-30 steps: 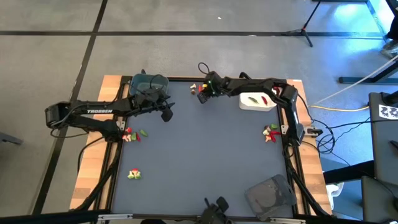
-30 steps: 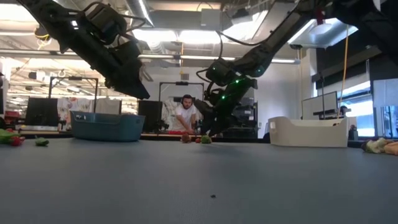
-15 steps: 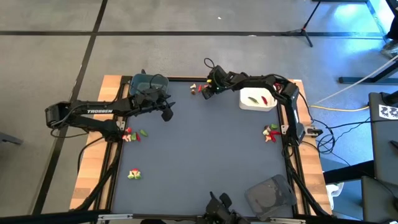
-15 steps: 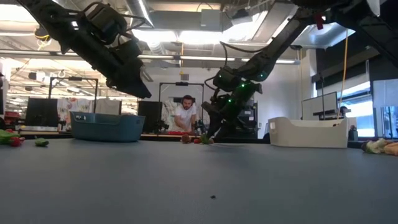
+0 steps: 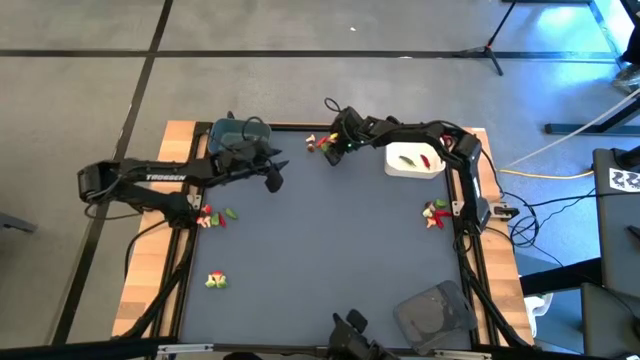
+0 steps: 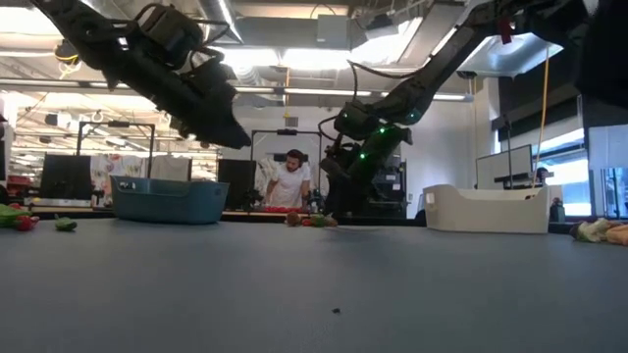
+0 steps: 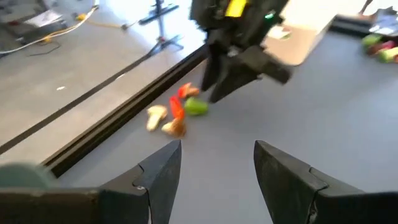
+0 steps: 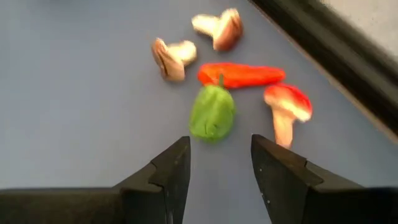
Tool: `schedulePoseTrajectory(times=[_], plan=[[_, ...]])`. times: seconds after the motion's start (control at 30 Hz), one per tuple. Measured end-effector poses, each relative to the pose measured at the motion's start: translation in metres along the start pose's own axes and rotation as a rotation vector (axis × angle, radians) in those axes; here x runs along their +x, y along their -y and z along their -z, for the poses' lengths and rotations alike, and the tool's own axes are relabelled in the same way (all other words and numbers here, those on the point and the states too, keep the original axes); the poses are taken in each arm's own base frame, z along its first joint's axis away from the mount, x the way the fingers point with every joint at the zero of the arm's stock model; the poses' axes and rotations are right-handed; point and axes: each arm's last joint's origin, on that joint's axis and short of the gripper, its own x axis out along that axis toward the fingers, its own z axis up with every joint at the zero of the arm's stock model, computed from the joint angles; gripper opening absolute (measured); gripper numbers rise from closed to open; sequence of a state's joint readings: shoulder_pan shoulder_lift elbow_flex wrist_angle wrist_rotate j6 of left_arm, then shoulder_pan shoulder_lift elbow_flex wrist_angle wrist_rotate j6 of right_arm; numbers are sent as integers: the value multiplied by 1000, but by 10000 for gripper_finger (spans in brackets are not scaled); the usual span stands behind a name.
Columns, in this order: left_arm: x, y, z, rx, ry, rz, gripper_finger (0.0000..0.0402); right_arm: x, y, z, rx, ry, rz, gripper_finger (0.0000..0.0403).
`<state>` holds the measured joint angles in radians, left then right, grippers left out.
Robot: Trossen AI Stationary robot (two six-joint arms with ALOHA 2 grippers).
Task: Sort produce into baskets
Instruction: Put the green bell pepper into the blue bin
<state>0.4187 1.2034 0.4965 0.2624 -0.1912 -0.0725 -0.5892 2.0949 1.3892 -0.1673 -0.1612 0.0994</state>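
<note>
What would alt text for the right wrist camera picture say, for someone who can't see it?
The right end effector, its two dark fingers open and empty, points at a small green toy pepper on the grey table. Just beyond lie a red chili, a red-capped mushroom and two tan mushrooms.

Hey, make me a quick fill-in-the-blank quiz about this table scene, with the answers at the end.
1. The right gripper hovers with open fingers just before a small ____ pepper-shaped toy.
2. The white plastic tub already holds toy ____.
3. The left gripper hangs open beside the ____ plastic tub.
4. The dark grey shallow tray sits near the table's ____ arm side.

Answers: green; produce; blue-grey; right
</note>
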Motion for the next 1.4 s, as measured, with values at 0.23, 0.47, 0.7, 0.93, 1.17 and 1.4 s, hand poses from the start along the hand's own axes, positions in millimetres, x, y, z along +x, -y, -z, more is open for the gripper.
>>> schedulePoseTrajectory(times=[0.23,0.47,0.7,0.93,1.17,1.4], plan=[[24,5,6,-26,-19,36,198,-1,-6,-9,51,70,36,170],[35,7,7,2,-51,35,198,2,-5,-6,179,58,43,170],[38,8,7,32,-33,16,198,8,-4,-2,197,25,-2,170],[50,10,20,14,-97,4,198,7,-1,-3,222,30,-22,170],[72,16,36,10,-192,2,198,8,5,-3,222,30,-27,130],[80,18,29,47,-179,5,198,9,14,-1,252,15,-38,45]])
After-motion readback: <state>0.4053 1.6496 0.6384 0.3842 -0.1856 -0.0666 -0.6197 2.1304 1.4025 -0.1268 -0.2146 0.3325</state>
